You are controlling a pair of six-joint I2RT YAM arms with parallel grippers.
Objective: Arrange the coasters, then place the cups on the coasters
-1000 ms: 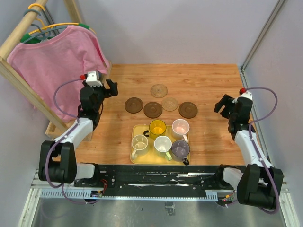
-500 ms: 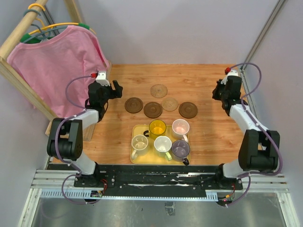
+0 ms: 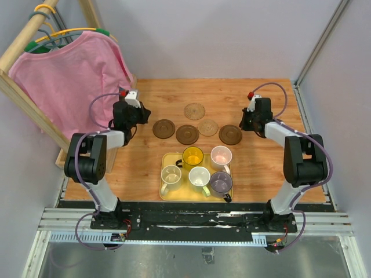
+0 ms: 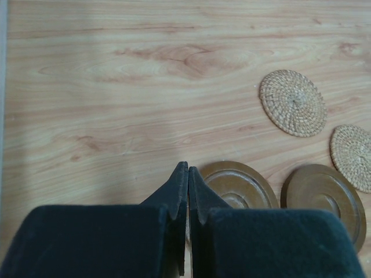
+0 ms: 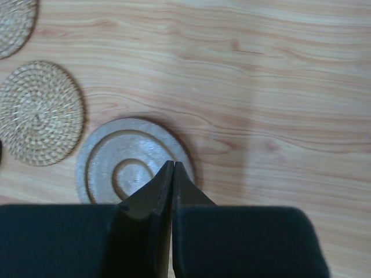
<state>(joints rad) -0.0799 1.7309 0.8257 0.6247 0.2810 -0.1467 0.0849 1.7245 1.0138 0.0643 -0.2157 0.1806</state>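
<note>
Both clenched on nothing: left pincer [image 4: 187, 169] over the rim of the leftmost dark brown round coaster [image 4: 240, 184], right pincer [image 5: 174, 166] over the rightmost dark brown round coaster [image 5: 130, 165]. My guess is shut tips are for nudging discs into a row on the wooden tabletop [image 3: 261, 168]. The five small handled cups [image 3: 199, 175] sit in the yellow rectangular tray [image 3: 179, 196], none on coasters yet

dark coaster [image 4: 243, 182] half behind fingers [image 4: 171, 194], woven coaster [image 4: 352, 156] edge-cropped
</note>
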